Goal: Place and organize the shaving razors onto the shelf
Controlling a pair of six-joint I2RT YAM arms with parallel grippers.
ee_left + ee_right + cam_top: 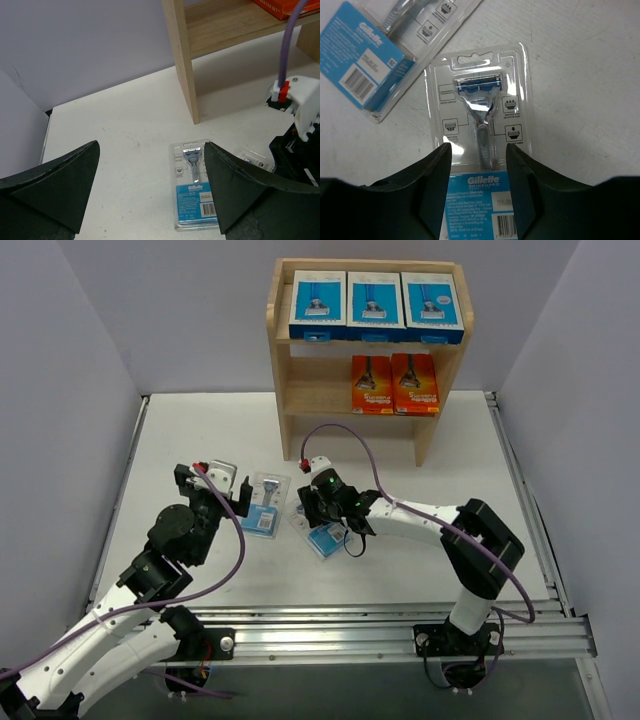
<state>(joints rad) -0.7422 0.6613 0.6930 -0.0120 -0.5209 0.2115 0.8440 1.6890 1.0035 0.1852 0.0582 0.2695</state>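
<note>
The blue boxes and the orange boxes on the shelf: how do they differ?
The blue boxes are three, on the top tier of the shelf; the orange boxes are two, on its middle tier. The blue boxes look larger than the orange boxes. Both lie flat, side by side.

Middle tier (315, 397) left half free, orange boxes (394, 383) right

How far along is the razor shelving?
Done: three blue-and-white boxes on the top tier of the shelf, two orange boxes on the middle tier. In hand: right pincer poised over one blister pack, jaws apart, pack not yet lifted. Left: that pack plus a second blister pack lying by the open left pincer.
</note>
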